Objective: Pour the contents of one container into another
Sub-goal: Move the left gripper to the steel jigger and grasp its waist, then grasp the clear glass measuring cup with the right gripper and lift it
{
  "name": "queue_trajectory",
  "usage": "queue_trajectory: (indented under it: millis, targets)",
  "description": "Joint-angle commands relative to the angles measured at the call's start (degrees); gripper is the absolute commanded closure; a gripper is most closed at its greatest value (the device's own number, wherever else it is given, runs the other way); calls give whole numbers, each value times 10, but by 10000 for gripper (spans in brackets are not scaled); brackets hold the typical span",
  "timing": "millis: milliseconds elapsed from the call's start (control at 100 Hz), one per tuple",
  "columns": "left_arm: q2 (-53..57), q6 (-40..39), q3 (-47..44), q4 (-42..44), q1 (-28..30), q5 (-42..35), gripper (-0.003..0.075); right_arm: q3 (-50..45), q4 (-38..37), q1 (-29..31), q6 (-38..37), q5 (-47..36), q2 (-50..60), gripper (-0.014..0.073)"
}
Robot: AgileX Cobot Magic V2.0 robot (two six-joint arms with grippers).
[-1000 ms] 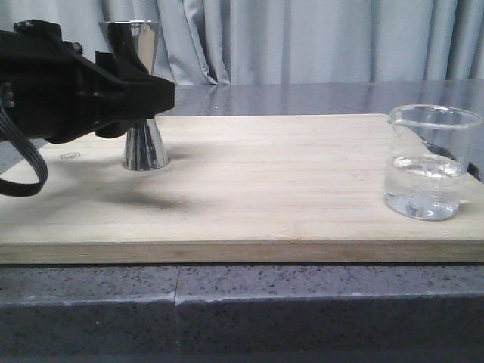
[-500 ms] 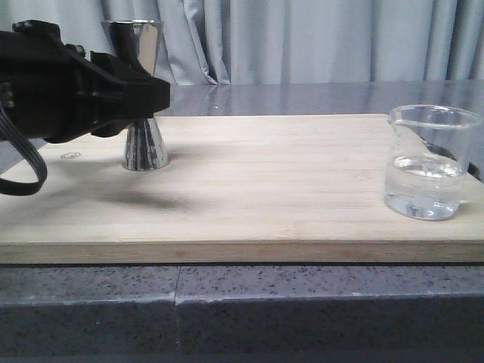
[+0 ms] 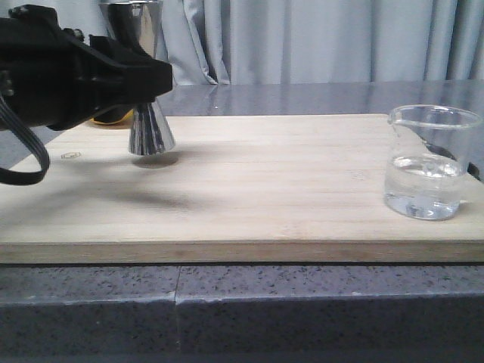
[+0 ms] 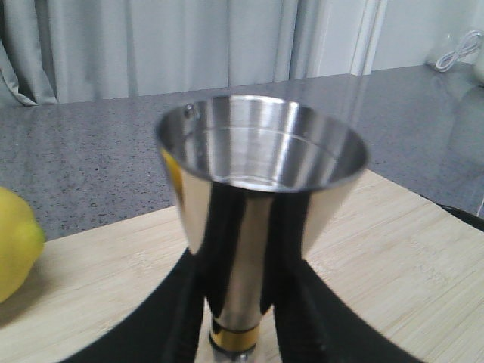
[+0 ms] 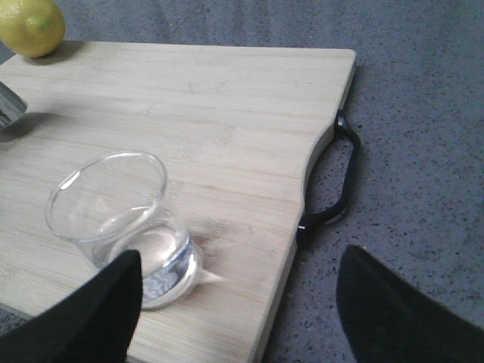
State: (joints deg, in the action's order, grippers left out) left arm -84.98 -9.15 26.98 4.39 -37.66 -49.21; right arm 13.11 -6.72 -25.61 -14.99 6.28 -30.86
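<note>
With our left gripper (image 4: 236, 333) pinching the jigger (image 3: 145, 83) at its waist, just clear of the board (image 3: 265, 181), we should carry it upright toward the beaker (image 3: 429, 162), beside which our right gripper (image 5: 234, 302) waits spread.

The left pincer (image 3: 151, 79) now holds the steel jigger (image 3: 150, 128) lifted clear of the wooden board (image 3: 265, 189). Earlier its base rested there. A shadow shows beneath it.
</note>
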Motion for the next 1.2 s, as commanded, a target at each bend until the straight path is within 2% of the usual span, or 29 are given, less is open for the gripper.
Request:
queue_trajectory:
  millis: [0,240,570,860,1040,1190]
  targets:
    - [16,1,16,10,0,-60,533,15,-5,-8,6,-45,-5,104]
    - [23,-66,33,53,0,-67,533,15,-38,-67,6,-45,-5,104]
    - [50,-107,72,108,0,-32,533,15,-64,-71,6,-63,-39,104]
    - [51,-111,74,112,0,-20,533,15,-78,-71,6,-180,-136,104]
    - [51,-111,74,112,0,-20,533,15,-82,-71,6,-205,-183,104]
    - [51,-111,74,112,0,-20,533,15,-86,-71,6,-257,-208,104]
